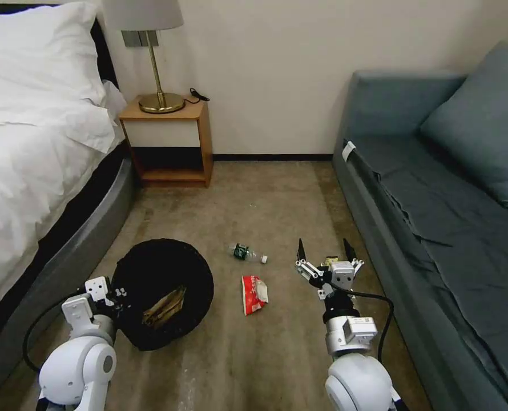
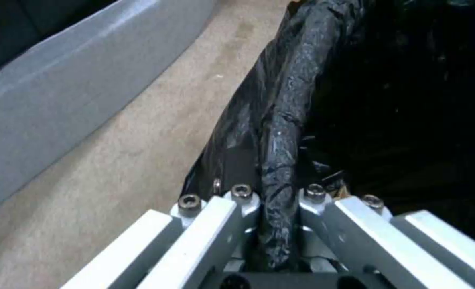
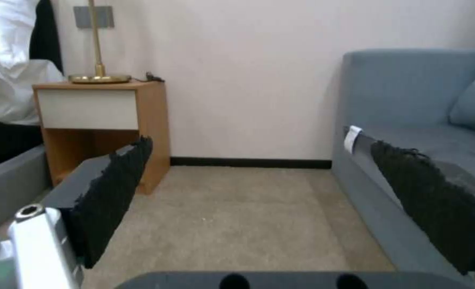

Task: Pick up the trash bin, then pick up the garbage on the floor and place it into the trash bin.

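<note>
Open carpet [image 1: 277, 200] between bed frame [image 1: 54, 268] and sofa [image 1: 391, 228], nightstand [image 1: 168, 142] against the far wall.

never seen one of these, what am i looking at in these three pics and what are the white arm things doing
It is a wheeled robot with two arms, each ending in a claw. The head view looks down at a bedroom floor. The left claw is shut on the rim of the trash bin, and the left wrist view shows that grip up close. A gold-brown wrapper lies inside. The right claw hangs open and empty above the carpet. A small bottle and a red-and-white packet lie on the floor.
</note>
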Tool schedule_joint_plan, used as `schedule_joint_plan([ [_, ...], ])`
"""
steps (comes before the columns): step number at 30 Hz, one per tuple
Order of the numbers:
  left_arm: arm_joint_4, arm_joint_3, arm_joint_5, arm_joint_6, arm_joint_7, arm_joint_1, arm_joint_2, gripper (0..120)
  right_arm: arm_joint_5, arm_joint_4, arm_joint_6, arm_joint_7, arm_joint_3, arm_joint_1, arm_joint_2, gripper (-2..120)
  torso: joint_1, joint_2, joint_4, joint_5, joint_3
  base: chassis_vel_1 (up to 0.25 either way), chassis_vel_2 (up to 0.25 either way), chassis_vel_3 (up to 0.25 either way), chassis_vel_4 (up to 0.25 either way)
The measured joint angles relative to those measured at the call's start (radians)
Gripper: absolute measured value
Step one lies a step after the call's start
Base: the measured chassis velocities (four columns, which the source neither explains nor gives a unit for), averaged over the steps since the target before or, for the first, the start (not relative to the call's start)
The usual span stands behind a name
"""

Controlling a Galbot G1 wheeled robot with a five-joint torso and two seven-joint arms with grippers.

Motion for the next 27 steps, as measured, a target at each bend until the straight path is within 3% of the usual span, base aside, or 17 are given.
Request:
schedule_joint_plan([
  [16, 0.005, 0.001, 0.000, -0.001, -0.001, -0.003, 0.000, 2, 0.026, -0.048, -0.010, -0.023, -0.030, 0.038, -0.021, 100, 0.000, 0.000, -0.0002, 0.0002, 0.000, -0.111, 0.105, 0.113, -0.111],
  [19, 0.006, 0.004, 0.001, -0.001, -0.001, -0.005, -0.003, 2, 0.151, -0.058, -0.137, 0.004, -0.087, 0.071, -0.063, 100, 0.000, 0.000, -0.0002, 0.0001, 0.000, -0.019, 0.023, 0.006, -0.018],
  [21, 0.006, 0.005, 0.002, -0.001, -0.001, -0.005, -0.003, 2, 0.189, -0.062, -0.167, 0.014, -0.102, 0.080, -0.072, 100, 0.000, 0.000, -0.0001, 0.0001, 0.000, 0.000, 0.000, 0.000, 0.000],
  [23, 0.006, 0.006, 0.005, -0.001, -0.002, -0.002, -0.009, 2, 0.362, -0.094, -0.290, 0.063, -0.178, 0.136, -0.114, 100, 0.000, 0.000, -0.0001, 0.0001, 0.000, 0.000, 0.000, 0.000, 0.000],
  [27, 0.004, 0.005, 0.008, -0.001, -0.002, 0.004, -0.014, 2, 0.491, -0.160, -0.365, 0.103, -0.267, 0.215, -0.131, 100, 0.000, 0.000, -0.0003, 0.0001, 0.000, 0.000, 0.000, 0.000, 0.000],
])
